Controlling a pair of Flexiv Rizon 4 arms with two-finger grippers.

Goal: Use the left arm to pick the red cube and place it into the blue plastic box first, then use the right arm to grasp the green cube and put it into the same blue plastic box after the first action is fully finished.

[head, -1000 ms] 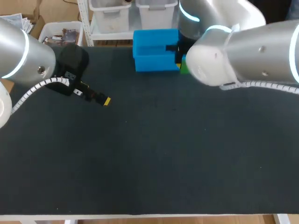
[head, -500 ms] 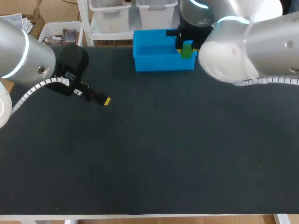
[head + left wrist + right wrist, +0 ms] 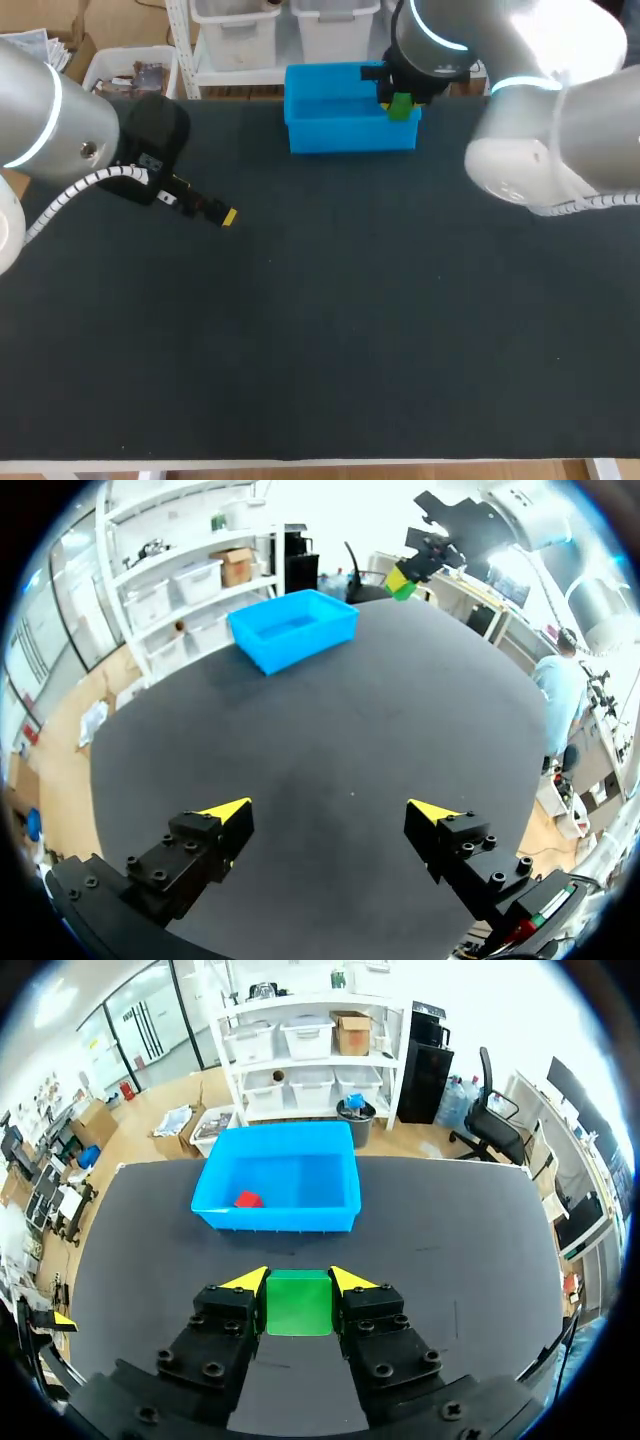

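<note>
Moved: right arm (image 3: 560, 140) has carried green cube (image 3: 401, 104) up beside the right end of blue box (image 3: 340, 135).
Right gripper (image 3: 298, 1280): clamped on cube, raised.
Red cube (image 3: 247, 1199): inside box.
Left gripper (image 3: 330, 815): spread wide, empty, over table (image 3: 320, 350).

Place: a robotics lab, at a test bench.
Work surface: one table (image 3: 330, 350) covered edge to edge in a plain black mat.
Machinery: my left arm (image 3: 40, 110) comes in at 9 o'clock and my right arm (image 3: 560, 150) at 2 o'clock. Both are grey-white with glowing rings and trail white spiral-wrapped cable (image 3: 85, 185).
Props: a blue plastic box (image 3: 350, 135) at the table's 12 o'clock with a red cube (image 3: 247, 1199) inside, and a green cube (image 3: 401, 103) pinched in my right gripper (image 3: 298, 1278). All are plain coloured blocks and bins.
</note>
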